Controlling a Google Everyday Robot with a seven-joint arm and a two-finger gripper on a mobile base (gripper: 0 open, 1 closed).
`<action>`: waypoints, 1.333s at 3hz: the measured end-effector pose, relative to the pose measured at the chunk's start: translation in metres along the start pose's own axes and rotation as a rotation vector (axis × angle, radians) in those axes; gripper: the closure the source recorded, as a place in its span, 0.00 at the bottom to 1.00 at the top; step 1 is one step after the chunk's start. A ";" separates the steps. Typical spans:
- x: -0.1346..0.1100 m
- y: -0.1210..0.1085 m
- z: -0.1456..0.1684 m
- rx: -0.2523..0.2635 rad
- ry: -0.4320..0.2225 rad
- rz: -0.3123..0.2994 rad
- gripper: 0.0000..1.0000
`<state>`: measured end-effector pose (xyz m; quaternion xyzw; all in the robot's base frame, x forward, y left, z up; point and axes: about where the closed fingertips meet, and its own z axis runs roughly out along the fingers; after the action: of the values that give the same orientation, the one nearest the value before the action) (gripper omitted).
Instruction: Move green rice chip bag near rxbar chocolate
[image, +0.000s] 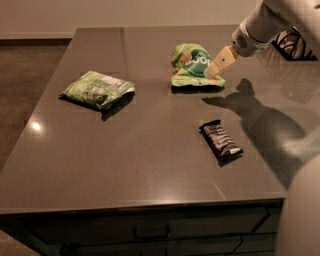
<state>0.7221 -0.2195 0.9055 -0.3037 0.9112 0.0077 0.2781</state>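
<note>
The green rice chip bag (195, 65) lies at the back middle of the dark table, bright green with a dark round logo. The rxbar chocolate (221, 139), a small black bar with white lettering, lies nearer the front right. My gripper (216, 66) reaches in from the upper right on a white arm; its tan fingers hang at the bag's right edge, over or touching it.
A flatter pale green bag with a white label (97, 89) lies at the left. The table (150, 160) has its front edge near the bottom, with dark drawers below. A dark wire object (295, 42) stands at the far right. The arm's shadow falls right of the bar.
</note>
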 end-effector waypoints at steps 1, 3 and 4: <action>-0.019 -0.002 0.023 -0.029 -0.011 0.052 0.00; -0.043 0.012 0.064 -0.114 0.005 0.093 0.00; -0.053 0.025 0.070 -0.154 0.003 0.086 0.00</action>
<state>0.7784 -0.1572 0.8693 -0.2849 0.9206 0.0891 0.2519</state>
